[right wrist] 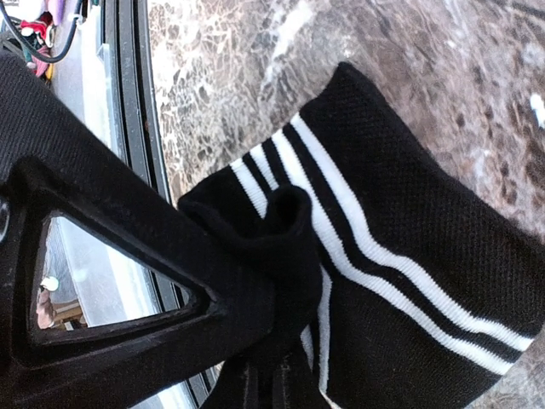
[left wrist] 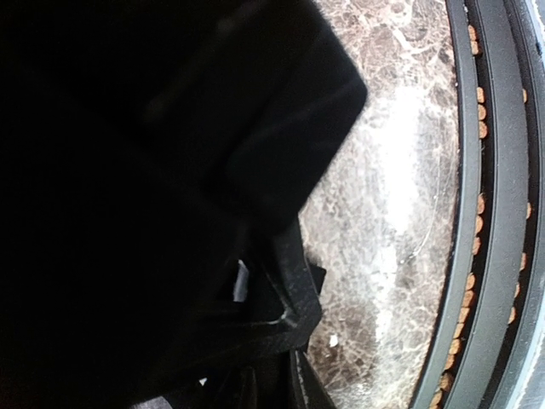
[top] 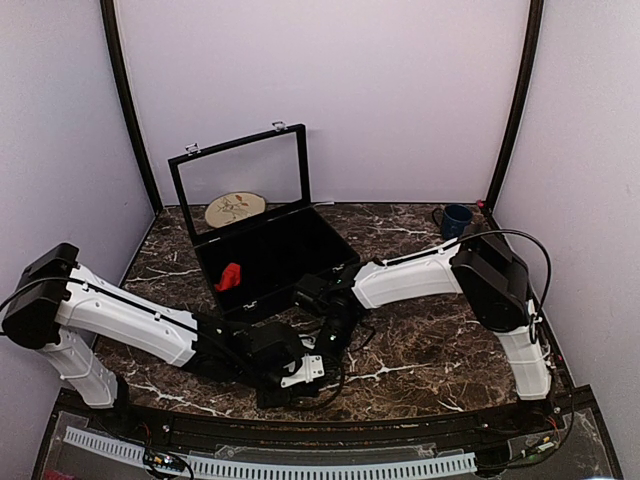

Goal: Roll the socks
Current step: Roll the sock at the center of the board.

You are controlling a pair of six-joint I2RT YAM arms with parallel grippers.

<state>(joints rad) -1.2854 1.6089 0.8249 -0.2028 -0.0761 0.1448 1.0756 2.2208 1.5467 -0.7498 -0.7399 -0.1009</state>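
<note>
Two grippers meet low over the marble table near its near edge, at centre. The right gripper is clamped on a fold of the black striped sock. The rest of that sock lies flat on the marble, spreading from the pinch away from the near rail.

Its white stripes run crosswise from the fingers toward the lower right of the right wrist view. I judge the line across them to be the sock's long axis, though its other end is cut off by the frame.

The left gripper sits just beside the right one, on its left and near side. Its wrist view is mostly dark, so I cannot tell how its jaws stand.

A small red thing, probably the red sock, lies well apart in the open black case, to the far left. The left arm looks the nearer to it. Rolling should go across the stripes.
</note>
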